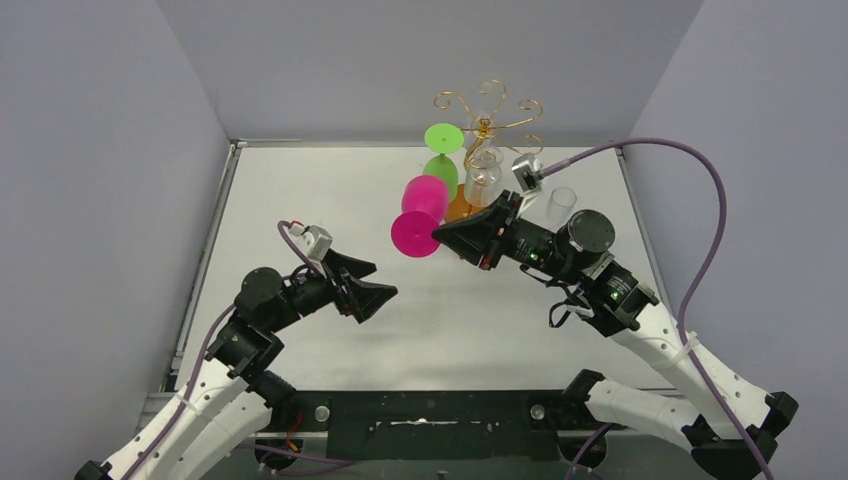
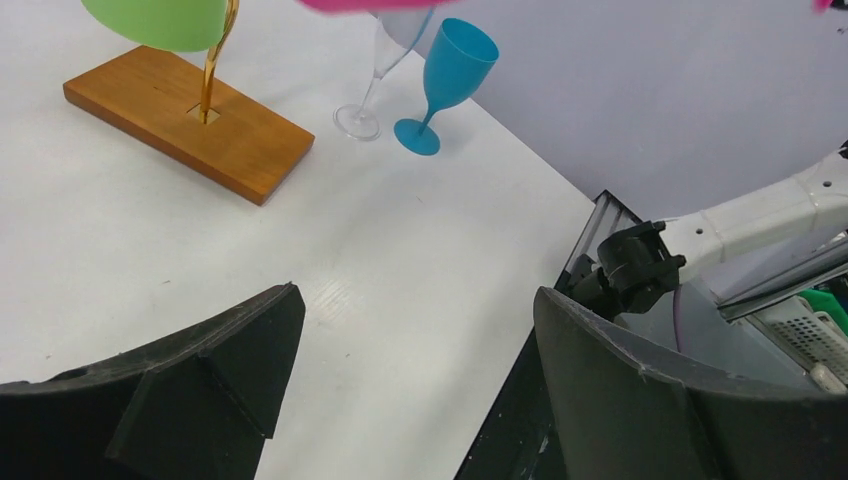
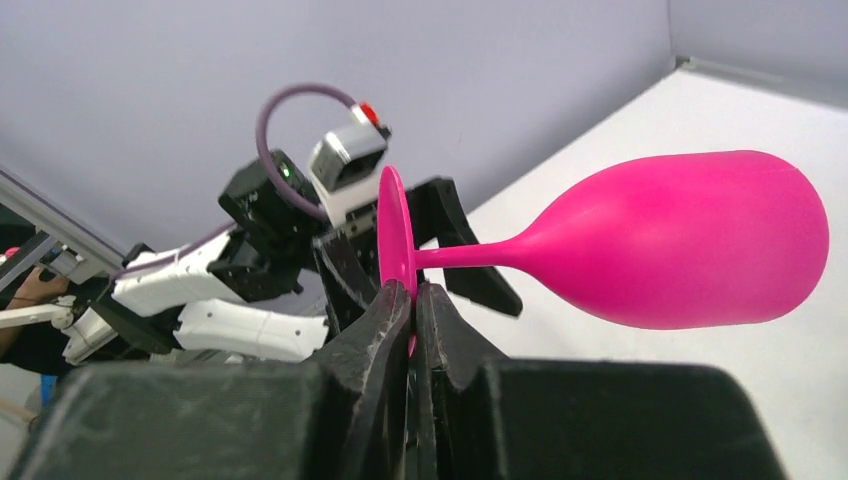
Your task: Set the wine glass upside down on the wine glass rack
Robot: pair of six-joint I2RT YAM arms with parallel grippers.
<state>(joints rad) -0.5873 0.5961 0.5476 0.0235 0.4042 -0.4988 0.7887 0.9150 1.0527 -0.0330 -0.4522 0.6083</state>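
My right gripper (image 1: 438,237) is shut on the rim of the foot of a pink wine glass (image 1: 424,200). It holds the glass above the table, on its side, with the bowl pointing toward the rack. In the right wrist view the fingers (image 3: 392,315) pinch the pink foot disc, and the bowl (image 3: 690,240) stretches to the right. The wine glass rack (image 1: 486,108) is gold wire with spiral arms on a wooden base (image 2: 190,120). It stands just behind the pink glass. My left gripper (image 1: 383,280) is open and empty, well above the table (image 2: 415,340).
A green glass (image 1: 441,150) and a clear glass (image 1: 483,175) hang upside down on the rack. A clear glass (image 2: 372,85) and a blue glass (image 2: 450,75) stand upright on the table to the right of the base. The walls are close on three sides.
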